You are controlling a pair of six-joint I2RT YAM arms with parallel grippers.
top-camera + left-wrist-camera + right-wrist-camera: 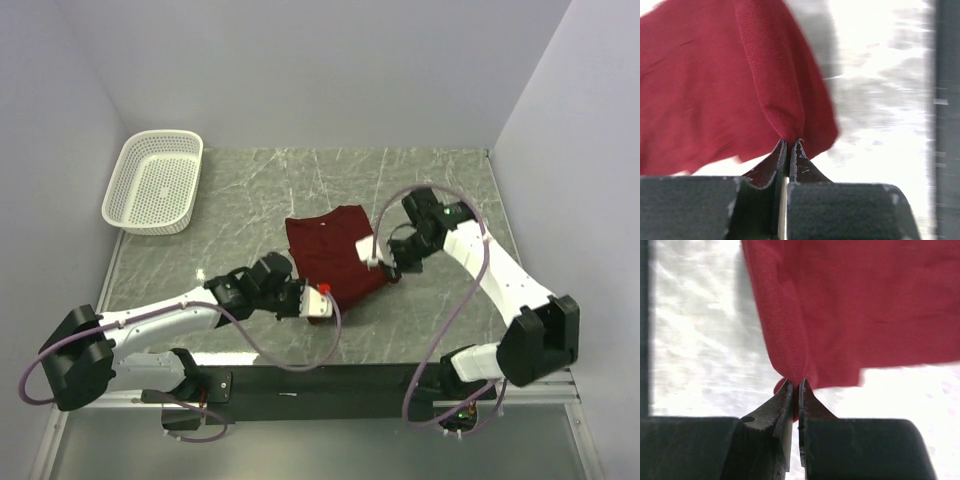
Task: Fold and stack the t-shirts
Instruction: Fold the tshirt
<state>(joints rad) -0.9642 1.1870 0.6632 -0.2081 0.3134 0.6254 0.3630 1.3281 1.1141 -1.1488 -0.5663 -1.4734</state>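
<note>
A plain maroon t-shirt (pixel 330 255) lies partly folded in the middle of the marbled table. My left gripper (pixel 312 300) is shut on the shirt's near-left edge; in the left wrist view the cloth (pixel 740 85) is pinched between the closed jaws of my left gripper (pixel 790 142) and lifts off the table. My right gripper (pixel 385 265) is shut on the shirt's right edge; in the right wrist view the cloth (pixel 850 310) is pinched at my right gripper (pixel 796 382) and hangs up from it.
A white perforated basket (pixel 155 182) stands at the far left of the table. Grey walls close the back and sides. The table's dark front edge (pixel 330 380) runs between the arm bases.
</note>
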